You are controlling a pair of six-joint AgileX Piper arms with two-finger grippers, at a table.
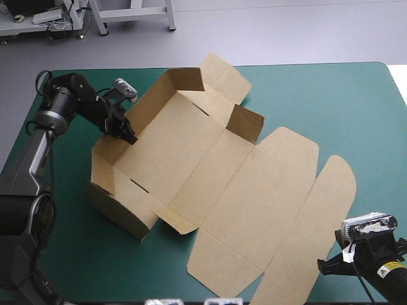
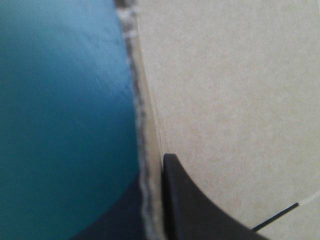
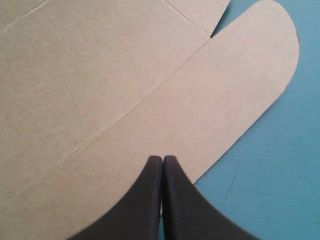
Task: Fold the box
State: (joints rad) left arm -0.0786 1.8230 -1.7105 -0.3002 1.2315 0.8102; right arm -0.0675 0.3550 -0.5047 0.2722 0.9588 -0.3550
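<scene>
We are looking at the teal-green worktop (image 1: 331, 101), where the brown box (image 1: 210, 184) is lying slantwise, walls up at its far-left end, lid flat toward the near right. Our left tool (image 1: 129, 135) is pinching the tray's left wall. Our right tool (image 3: 162, 159) is squeezed tight on nothing, hovering over the round lid flap (image 3: 240, 90).

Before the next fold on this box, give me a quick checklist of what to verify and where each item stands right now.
1. Left tool shut on the box's raised left wall: ok.
2. Right tool shut, holding nothing, above the rounded flap: ok.
3. Lid lying flat on the teal-green cover: ok.
4. All tray walls tucked: not ok; the small near flap juts out untucked.
5. How deep the left tool grips the wall: cannot tell.
</scene>
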